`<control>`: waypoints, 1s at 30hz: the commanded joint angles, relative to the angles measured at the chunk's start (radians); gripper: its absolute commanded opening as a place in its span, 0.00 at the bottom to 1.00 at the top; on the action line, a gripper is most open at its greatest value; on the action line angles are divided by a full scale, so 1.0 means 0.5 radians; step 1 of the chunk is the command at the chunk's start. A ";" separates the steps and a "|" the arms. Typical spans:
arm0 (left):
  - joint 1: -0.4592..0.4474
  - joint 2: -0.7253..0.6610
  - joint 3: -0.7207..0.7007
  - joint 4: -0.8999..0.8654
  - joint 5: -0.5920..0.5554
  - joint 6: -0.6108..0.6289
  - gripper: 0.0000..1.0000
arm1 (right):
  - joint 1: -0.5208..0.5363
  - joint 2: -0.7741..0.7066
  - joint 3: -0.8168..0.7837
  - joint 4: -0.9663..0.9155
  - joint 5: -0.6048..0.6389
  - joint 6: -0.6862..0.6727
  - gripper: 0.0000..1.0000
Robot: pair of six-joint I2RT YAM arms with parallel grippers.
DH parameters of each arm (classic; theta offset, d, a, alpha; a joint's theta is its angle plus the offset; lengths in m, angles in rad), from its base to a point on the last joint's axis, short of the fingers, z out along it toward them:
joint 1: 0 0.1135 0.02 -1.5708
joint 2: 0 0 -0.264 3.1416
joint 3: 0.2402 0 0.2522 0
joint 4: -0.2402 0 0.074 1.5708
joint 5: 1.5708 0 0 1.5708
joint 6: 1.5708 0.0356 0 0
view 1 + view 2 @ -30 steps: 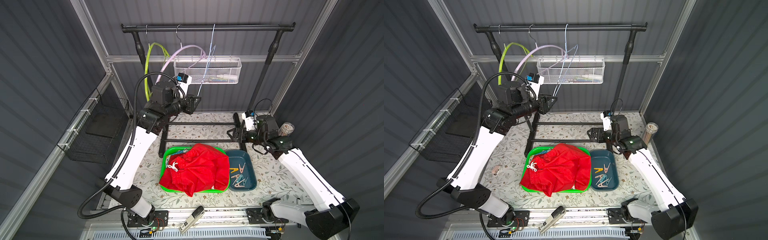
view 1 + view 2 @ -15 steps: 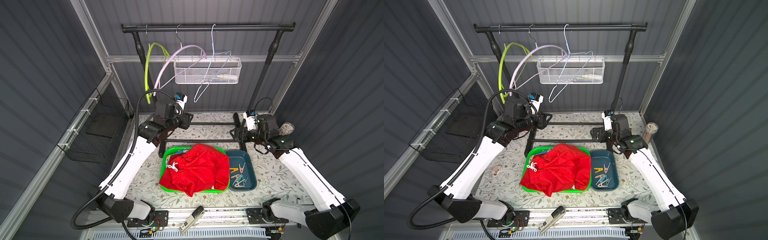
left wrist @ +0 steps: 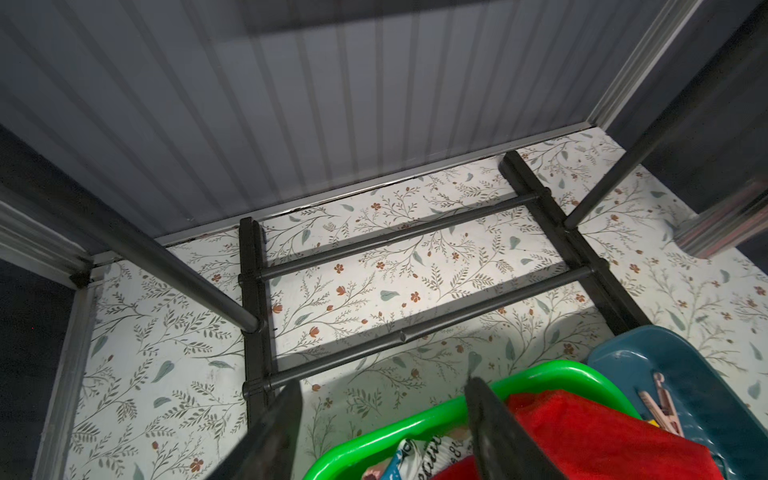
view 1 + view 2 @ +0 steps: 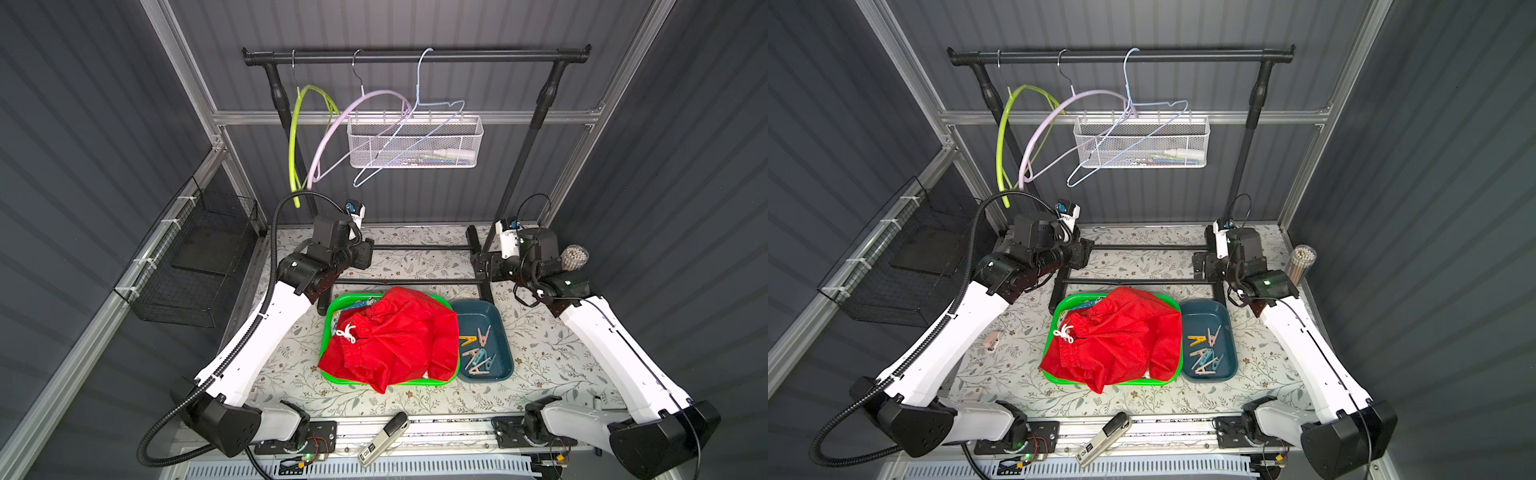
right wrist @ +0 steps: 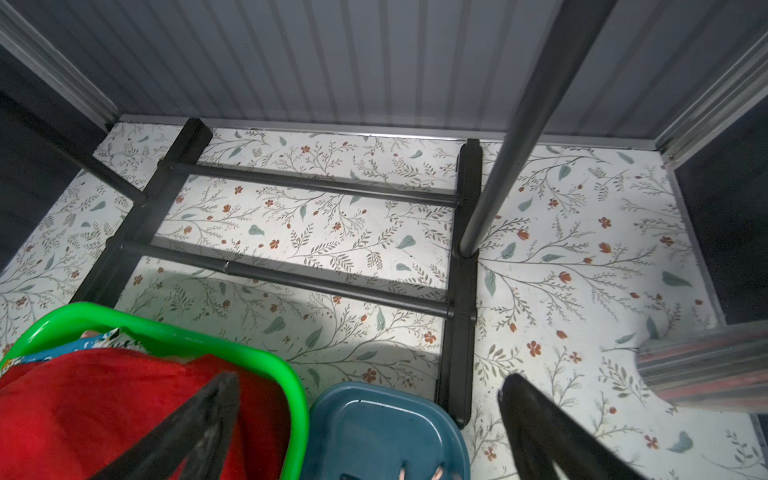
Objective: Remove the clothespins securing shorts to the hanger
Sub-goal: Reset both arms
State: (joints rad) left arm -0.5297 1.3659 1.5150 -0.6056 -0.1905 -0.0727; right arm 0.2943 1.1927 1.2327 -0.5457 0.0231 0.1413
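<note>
Red shorts with a white drawstring lie heaped in the green bin, and printed shorts peek out beneath them. Several clothespins lie in the blue tray. Three bare hangers hang on the rail: yellow-green, pink and light-blue wire. My left gripper is open and holds nothing, high behind the bin's back left corner. My right gripper is wide open and holds nothing, above the tray's back edge.
The black rack base bars lie on the floral mat behind the bin. A white mesh basket hangs on the back wall, a black wire basket on the left wall. A cup of sticks stands back right. A small beige piece lies beside my left arm.
My left arm has come down from the light-blue wire hanger but is still well above the mat, its jaws opening wider. The hanger has swung round and hangs free. The right arm has barely moved.
</note>
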 commanded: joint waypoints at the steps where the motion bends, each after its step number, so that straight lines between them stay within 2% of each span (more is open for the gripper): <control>1: 0.040 0.031 -0.052 0.013 -0.119 0.031 0.69 | -0.114 -0.017 -0.039 0.071 0.003 -0.002 0.99; 4: 0.138 0.030 -0.072 0.035 -0.082 0.025 0.78 | -0.245 0.005 -0.044 0.103 -0.086 0.039 0.99; 5: 0.191 0.032 -0.078 0.040 -0.051 0.012 0.84 | -0.276 0.005 -0.053 0.122 -0.104 0.049 0.99; 6: 0.258 0.031 -0.093 0.052 -0.005 -0.008 1.00 | -0.316 -0.001 -0.069 0.145 -0.128 0.057 0.99; 9: 0.448 0.028 -0.128 0.069 0.117 -0.074 1.00 | -0.412 -0.017 -0.113 0.202 -0.163 0.067 0.99; 14: 0.630 0.003 -0.186 0.158 0.170 -0.082 1.00 | -0.566 -0.029 -0.160 0.242 -0.258 0.078 0.99; 18: 0.777 -0.027 -0.349 0.286 0.245 -0.075 1.00 | -0.656 -0.063 -0.251 0.382 -0.313 0.065 0.99; 21: 0.915 -0.036 -0.460 0.409 0.492 -0.005 1.00 | -0.711 -0.071 -0.319 0.466 -0.325 0.061 0.99; 26: 1.218 0.035 -0.535 0.522 0.882 -0.144 1.00 | -0.773 -0.081 -0.415 0.609 -0.420 0.015 0.99; 30: 1.362 0.025 -0.678 0.732 0.903 -0.156 1.00 | -0.788 -0.101 -0.543 0.775 -0.378 -0.017 0.99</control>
State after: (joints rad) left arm 0.1226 1.3750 1.2209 -0.3378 0.1848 -0.1326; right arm -0.0933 1.1606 0.9943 -0.2455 -0.1547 0.1566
